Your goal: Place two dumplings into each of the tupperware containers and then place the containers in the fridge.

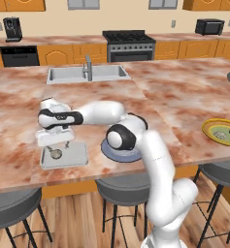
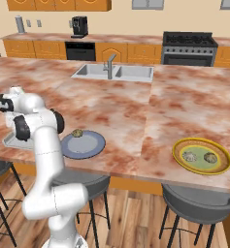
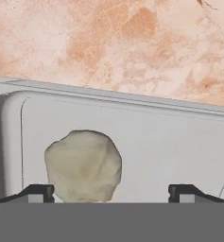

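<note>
Counter (image 1: 184, 97), marble, broad. Pale tub (image 1: 77, 156) at its near edge, 9 o'clock of the blue plate (image 2: 90, 147). Gripper (image 3: 111, 191) hovers over the tub, jaws wide, holding nothing. One dumpling (image 3: 83, 165) lies in the tub between the fingertips. Step judged: first dumpling just dropped. Next: lift clear, fetch the plate's dumpling (image 2: 77, 133) at its 11 o'clock.

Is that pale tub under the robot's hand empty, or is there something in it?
Not empty. One dumpling lies on the pale tub's floor near a corner; the left base view shows the same.
</note>
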{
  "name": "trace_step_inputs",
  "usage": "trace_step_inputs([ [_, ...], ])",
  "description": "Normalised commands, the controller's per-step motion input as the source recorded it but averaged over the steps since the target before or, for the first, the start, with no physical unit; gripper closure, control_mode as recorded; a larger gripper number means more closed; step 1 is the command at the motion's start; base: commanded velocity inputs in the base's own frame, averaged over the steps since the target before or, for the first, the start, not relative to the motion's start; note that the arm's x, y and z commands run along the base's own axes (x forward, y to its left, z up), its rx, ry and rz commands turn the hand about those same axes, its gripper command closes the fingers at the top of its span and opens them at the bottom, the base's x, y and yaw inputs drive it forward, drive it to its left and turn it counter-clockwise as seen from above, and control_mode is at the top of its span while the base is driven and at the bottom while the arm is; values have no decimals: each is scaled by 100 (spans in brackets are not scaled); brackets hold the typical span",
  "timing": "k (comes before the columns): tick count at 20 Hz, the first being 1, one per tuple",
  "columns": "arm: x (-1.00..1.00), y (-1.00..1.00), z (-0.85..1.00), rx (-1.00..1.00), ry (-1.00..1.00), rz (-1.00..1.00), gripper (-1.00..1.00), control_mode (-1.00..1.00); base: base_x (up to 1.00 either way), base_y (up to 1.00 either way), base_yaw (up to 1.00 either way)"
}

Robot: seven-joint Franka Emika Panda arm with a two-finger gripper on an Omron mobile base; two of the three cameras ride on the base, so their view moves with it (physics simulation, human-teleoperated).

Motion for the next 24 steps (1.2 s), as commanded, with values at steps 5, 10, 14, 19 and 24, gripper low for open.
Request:
trace_step_inputs([
  [5, -6, -93, 28, 9, 0, 0, -100, -100, 0, 0, 0],
  [10, -5, -100, 3, 14, 0, 0, -100, -100, 0, 0, 0],
  [14, -1, -100, -3, 18, -3, 0, -100, -100, 0, 0, 0],
  [19, 4, -100, 0, 8, -3, 0, -100, -100, 0, 0, 0],
  [24, 8, -81, 0, 0, -3, 6, -100, -100, 0, 0, 0],
])
